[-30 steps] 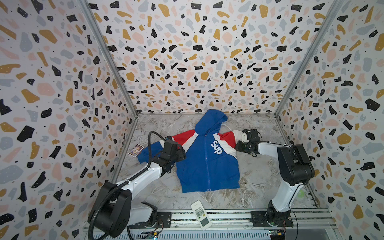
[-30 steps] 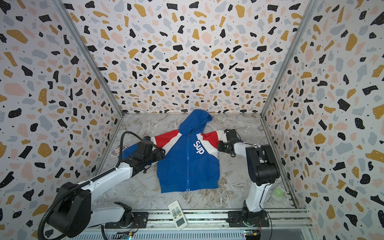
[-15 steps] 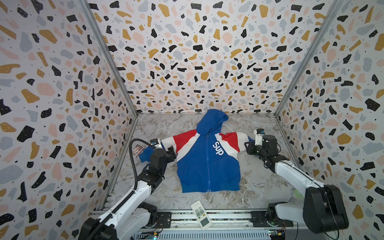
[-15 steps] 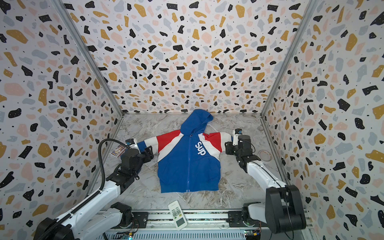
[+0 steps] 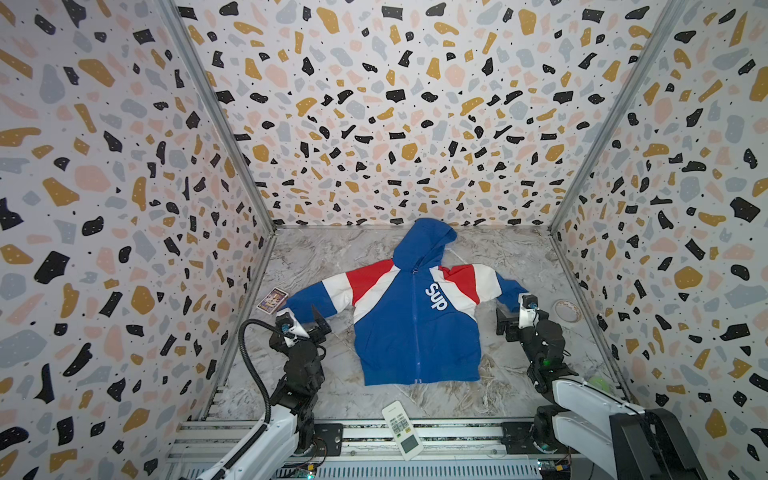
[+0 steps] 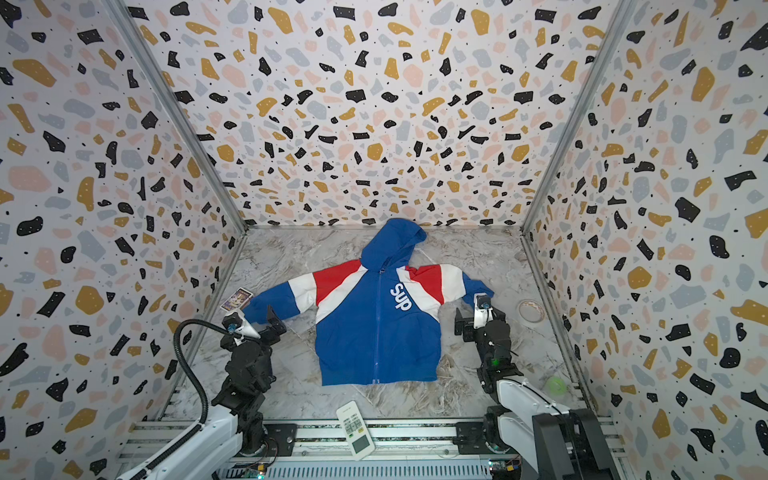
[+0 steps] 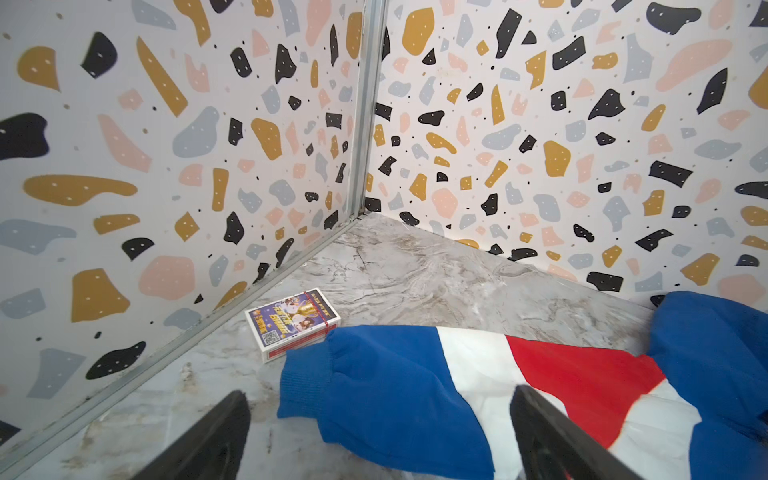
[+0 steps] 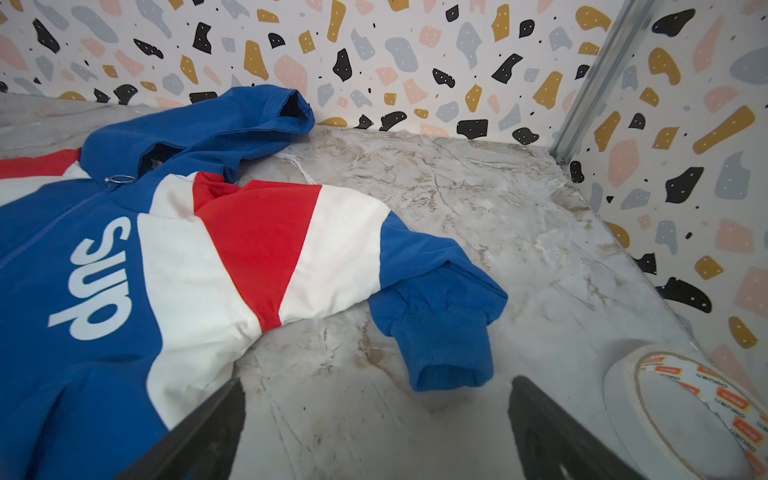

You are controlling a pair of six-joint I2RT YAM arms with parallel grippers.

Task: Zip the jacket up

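Observation:
The jacket [image 5: 415,324] [image 6: 374,328] lies flat on its back in both top views, hood toward the back wall, sleeves spread to either side. Its front zipper runs closed up to a ring pull [image 8: 119,179] at the collar. My left gripper [image 5: 303,322] [image 6: 254,322] stands open just in front of the left sleeve; in the left wrist view [image 7: 380,411] the blue cuff [image 7: 305,382] lies loose between the wide fingers. Open too, my right gripper [image 5: 515,320] [image 8: 378,399] is just short of the right cuff [image 8: 444,353], holding nothing.
A card box [image 5: 273,299] [image 7: 293,324] lies by the left wall near the left cuff. A tape roll [image 5: 567,310] [image 8: 685,411] sits by the right wall. A white remote [image 5: 402,430] rests at the front rail, a green ball [image 5: 597,380] at front right.
Both grippers have opened wide and let go of the sleeves. Both arms have drawn back toward the front, and the sleeves now lie spread out flat.

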